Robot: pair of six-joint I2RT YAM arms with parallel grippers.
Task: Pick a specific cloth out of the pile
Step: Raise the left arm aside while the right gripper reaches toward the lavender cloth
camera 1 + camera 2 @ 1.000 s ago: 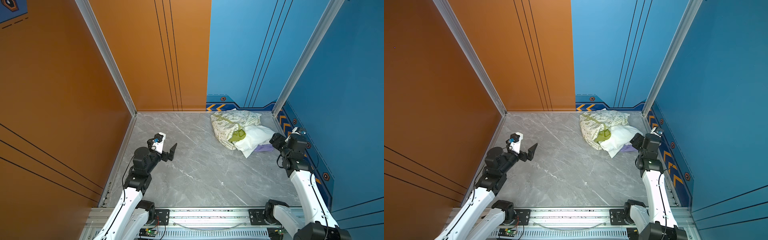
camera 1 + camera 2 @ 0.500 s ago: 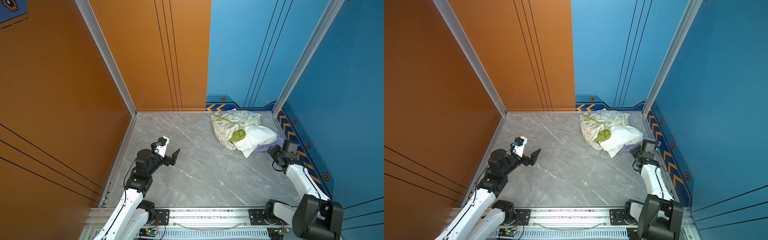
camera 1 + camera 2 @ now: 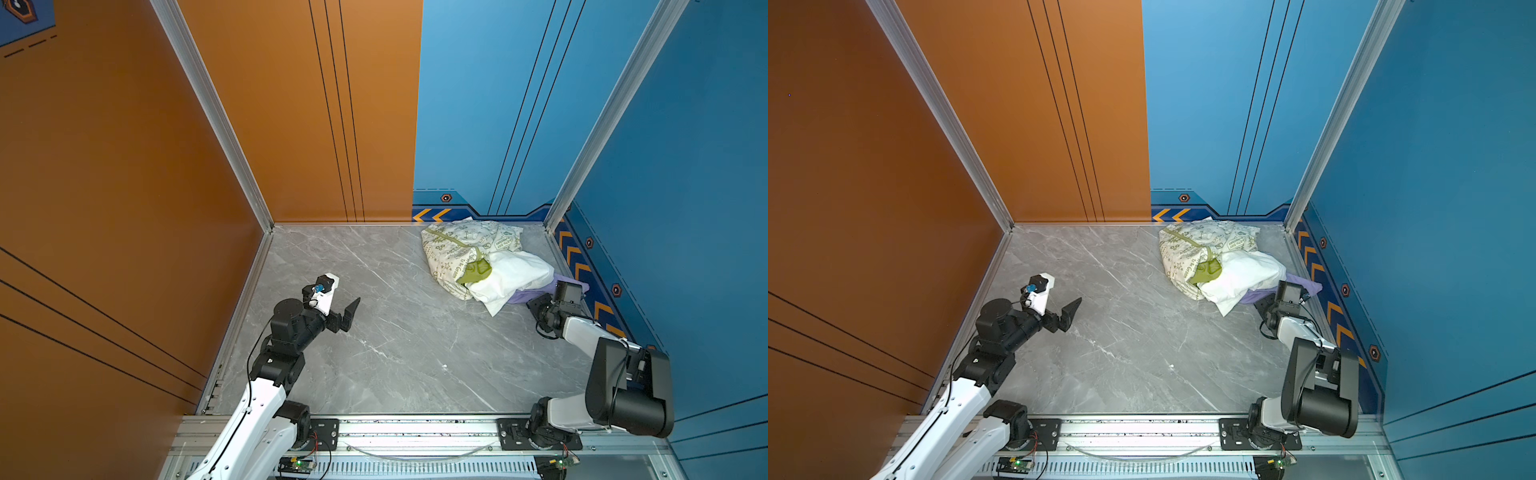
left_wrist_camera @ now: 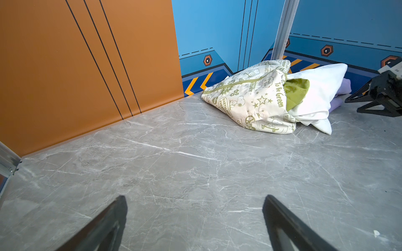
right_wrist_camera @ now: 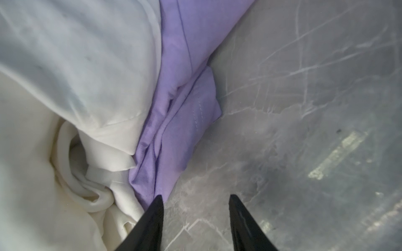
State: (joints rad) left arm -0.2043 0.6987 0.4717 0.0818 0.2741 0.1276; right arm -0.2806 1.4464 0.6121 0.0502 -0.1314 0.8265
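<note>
Grey marbled counter carries everything. Well left of the pile, the left pincer hovers with its jaws spread wide, holding nothing. At the pile's right edge the lilac cloth lies under the white cloth, with only a strip showing. Just right of the pile, low over the counter, the right pincer stands partly spread, one fingertip at the lilac hem and bare counter between its jaws.

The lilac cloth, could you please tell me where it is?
In both top views the lilac cloth pokes out under the white cloth at the near right edge of the pile, beside the right end effector.
</note>
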